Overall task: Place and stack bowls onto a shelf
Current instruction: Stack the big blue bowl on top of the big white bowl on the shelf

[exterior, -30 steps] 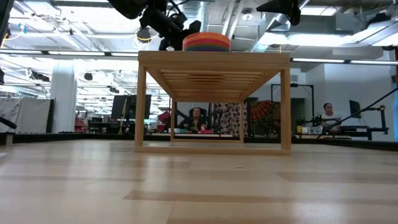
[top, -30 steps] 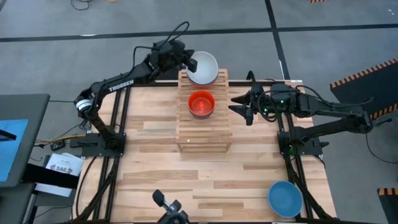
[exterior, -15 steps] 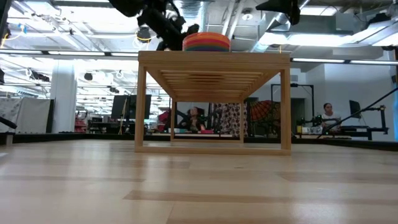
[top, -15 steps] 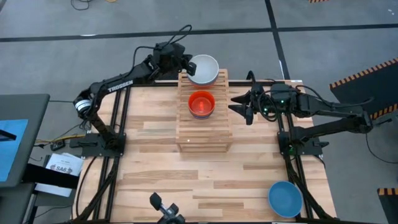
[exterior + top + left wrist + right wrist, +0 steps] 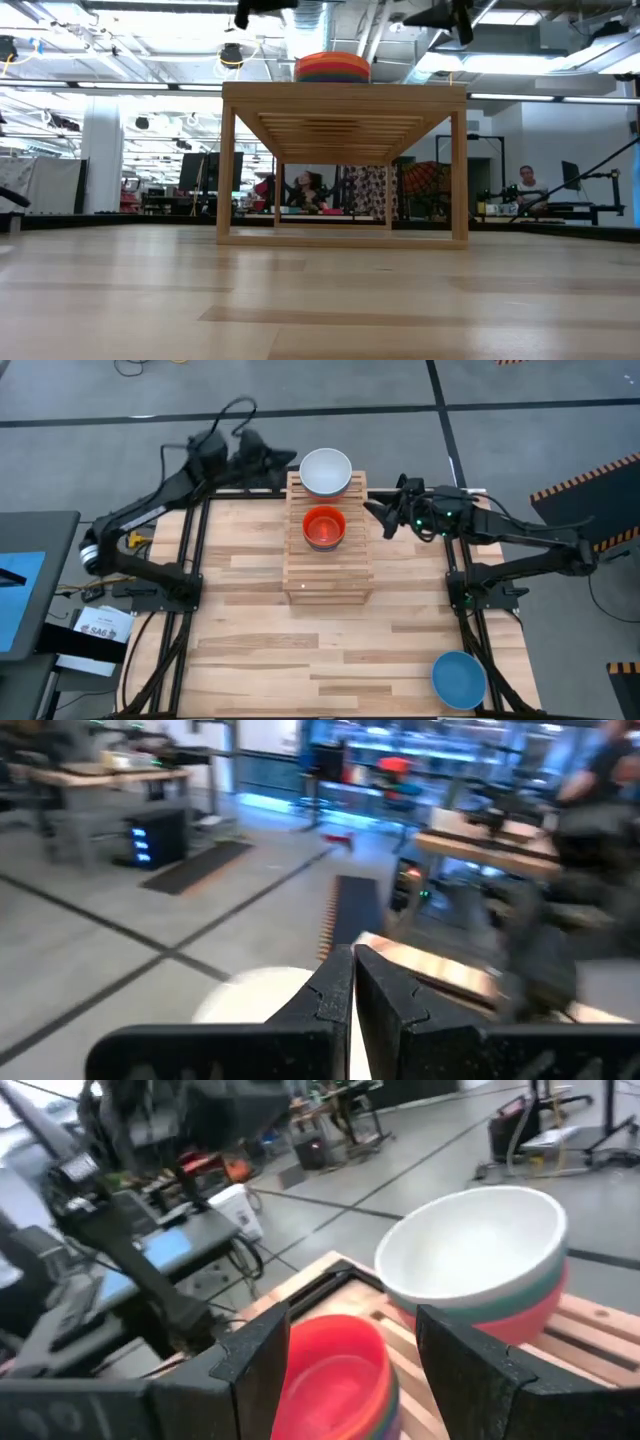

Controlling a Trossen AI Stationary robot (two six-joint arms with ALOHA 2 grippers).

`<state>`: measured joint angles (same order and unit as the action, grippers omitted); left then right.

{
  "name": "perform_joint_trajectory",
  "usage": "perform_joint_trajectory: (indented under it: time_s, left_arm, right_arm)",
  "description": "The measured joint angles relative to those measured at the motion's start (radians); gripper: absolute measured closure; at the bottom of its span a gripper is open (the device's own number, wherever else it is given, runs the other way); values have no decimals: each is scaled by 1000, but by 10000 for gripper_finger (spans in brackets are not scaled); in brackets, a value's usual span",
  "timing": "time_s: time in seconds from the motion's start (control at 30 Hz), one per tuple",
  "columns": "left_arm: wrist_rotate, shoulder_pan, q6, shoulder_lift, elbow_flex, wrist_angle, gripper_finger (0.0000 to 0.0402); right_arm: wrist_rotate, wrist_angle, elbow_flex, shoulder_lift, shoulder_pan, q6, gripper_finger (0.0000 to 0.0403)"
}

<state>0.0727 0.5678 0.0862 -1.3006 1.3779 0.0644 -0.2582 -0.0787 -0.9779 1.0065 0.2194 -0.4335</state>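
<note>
The shelf (image 5: 328, 565) stands mid-table. On its far step a white bowl (image 5: 326, 470) tops a short stack of bowls (image 5: 480, 1250). On the step nearer to me a red bowl (image 5: 323, 527) tops a striped stack (image 5: 332, 67). A blue bowl (image 5: 458, 678) rests on the table at the near right corner. My left gripper (image 5: 288, 458) is shut and empty, level, just left of the white bowl (image 5: 260, 995). My right gripper (image 5: 376, 513) is open and empty, right of the shelf, pointing at the two stacks (image 5: 335, 1370).
The shelf's near step (image 5: 328, 585) is bare slats. Open tabletop (image 5: 330, 650) lies between the shelf and the near edge. Beyond the table the low view shows a room with seated people (image 5: 527, 185).
My left gripper, shut throughout, has drawn back from the white bowl's rim toward the table's left and risen. The white bowl has shifted slightly toward the near edge. My right gripper has shifted slightly toward the far edge and turned a little, still open.
</note>
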Motion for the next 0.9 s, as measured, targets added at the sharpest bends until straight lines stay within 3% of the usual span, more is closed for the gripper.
perform_joint_trajectory:
  time_s: [0.27,0.4,0.7,0.9]
  left_arm:
    - [-115,-212,55,332,-466,-296,401]
    - [-191,-282,57,450,-615,-385,401]
    - [-224,-300,57,556,-664,-390,401]
    - [-208,-299,107,555,-664,-378,401]
  right_arm:
    - [106,6,-1,0,1,32,159]
    - [128,5,-1,0,-11,50,159]
    - [158,4,-1,0,-17,28,159]
    - [453,-106,-4,-16,-91,-144,159]
